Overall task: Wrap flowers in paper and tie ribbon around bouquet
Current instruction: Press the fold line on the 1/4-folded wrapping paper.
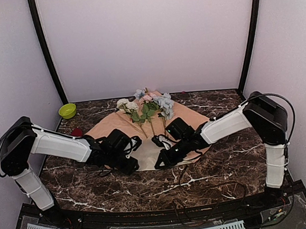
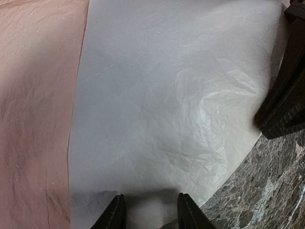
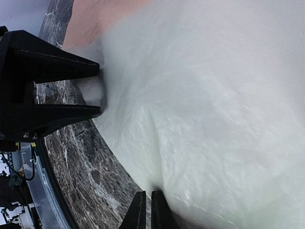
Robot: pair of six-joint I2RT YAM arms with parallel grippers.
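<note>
Marble, dark with white veins, makes up your worktop (image 1: 210, 168), and the paper (image 1: 106, 130) lies spread flat across its middle. Most of the sheet shows peach, while a pale, crinkled whitish part covers its 6 o'clock corner. Both of your arms reach in low over that corner, the left from 8 o'clock and the right from 4 o'clock.

The flowers (image 1: 150, 107) lie loose on the sheet toward 12 o'clock. Their white, pink and pale blue heads are at the far end, and their green stems point back toward 6 o'clock. Nothing is wrapped round them.

Your left claw (image 2: 151, 196) sits at the pale corner's near edge, about 7 o'clock. Its fingers stand apart with the paper's edge between them, but you cannot tell whether they grip it. Your right claw (image 3: 148, 193) sits just beside it at about 5 o'clock, at the rim where the pale paper meets the marble. Its fingers are pressed almost together with only a thin slit between. You cannot tell whether the sheet is caught in that slit.

A lime-green bowl (image 1: 67, 110) stands at 10 o'clock, well apart from the paper. A small red thing (image 1: 76, 132) lies near the left arm, at 9 o'clock.
</note>
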